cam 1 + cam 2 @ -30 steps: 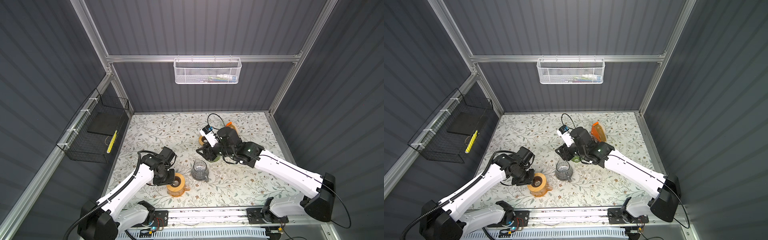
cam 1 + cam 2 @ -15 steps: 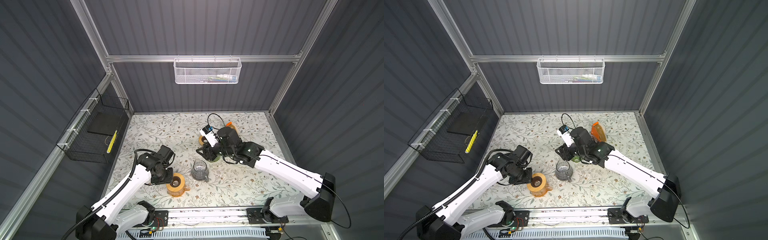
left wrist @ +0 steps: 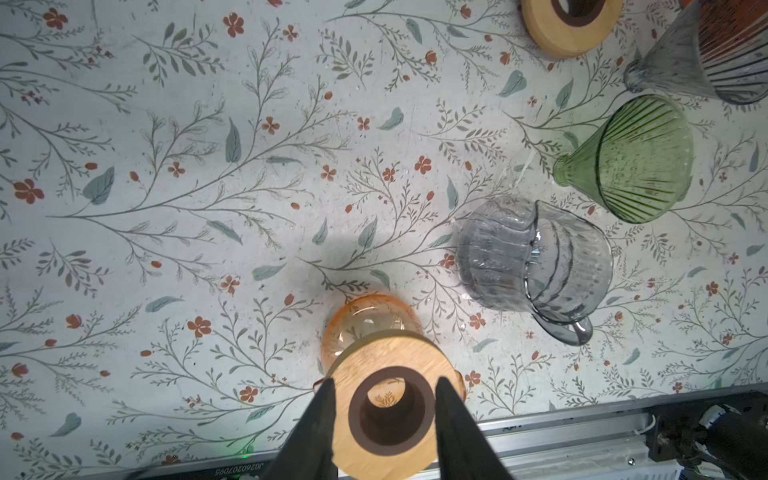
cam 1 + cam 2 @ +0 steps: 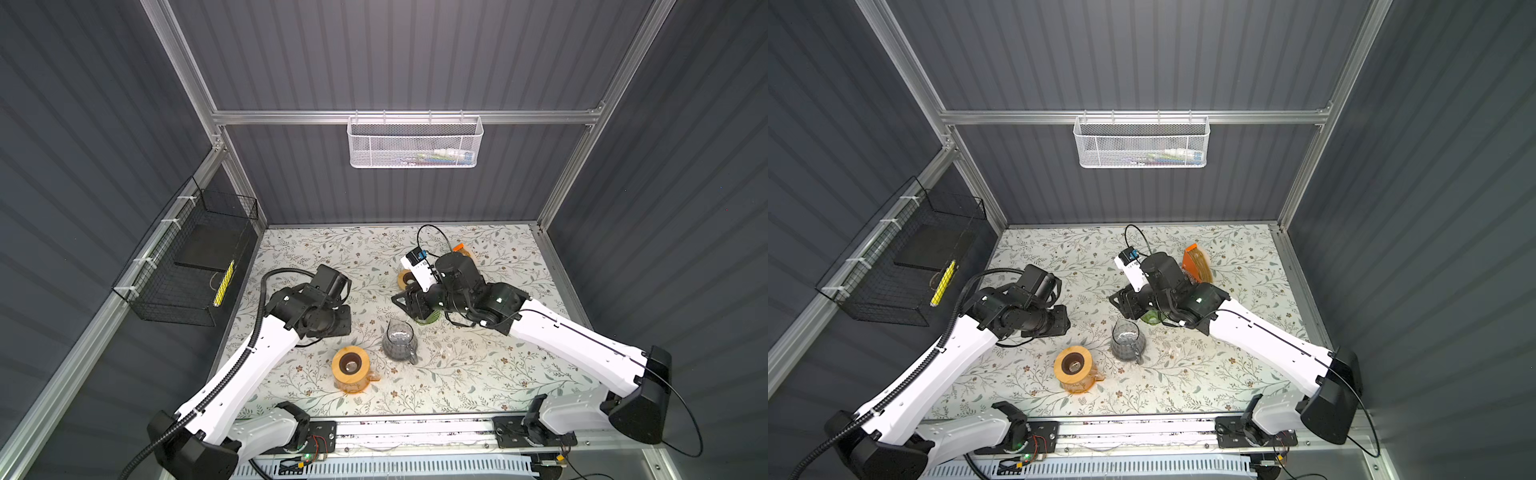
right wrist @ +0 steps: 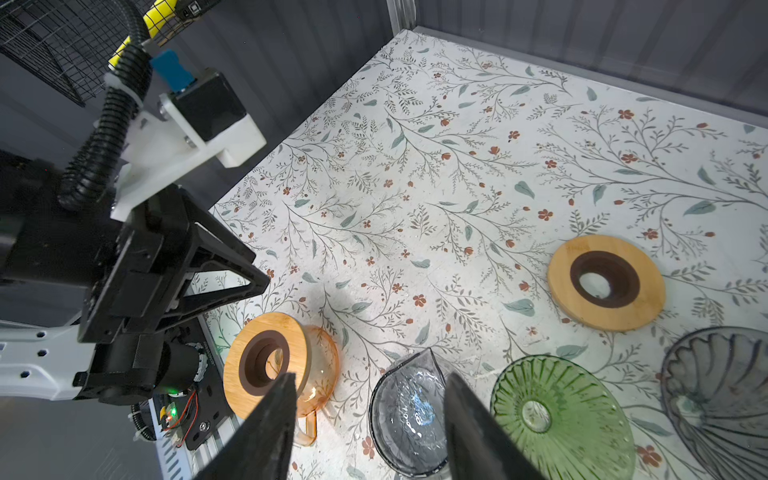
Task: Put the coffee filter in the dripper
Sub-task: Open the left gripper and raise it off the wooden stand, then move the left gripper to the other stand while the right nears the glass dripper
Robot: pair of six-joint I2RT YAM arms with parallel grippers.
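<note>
Tan coffee filters stand in an orange holder at the back right. A green glass dripper stands mouth up on the floral mat, mostly hidden under my right wrist in both top views. My right gripper hangs open and empty above the grey glass carafe beside it. A grey glass dripper sits further back with nothing in it. My left gripper is open, raised behind the orange carafe with its wooden ring, holding nothing.
A loose wooden ring lies on the mat behind my right gripper. A black wire basket hangs on the left wall and a white mesh basket on the back wall. The metal rail runs along the front edge.
My left gripper has drawn back a little from the orange carafe's wooden ring, toward the back left. The right arm has not moved.
</note>
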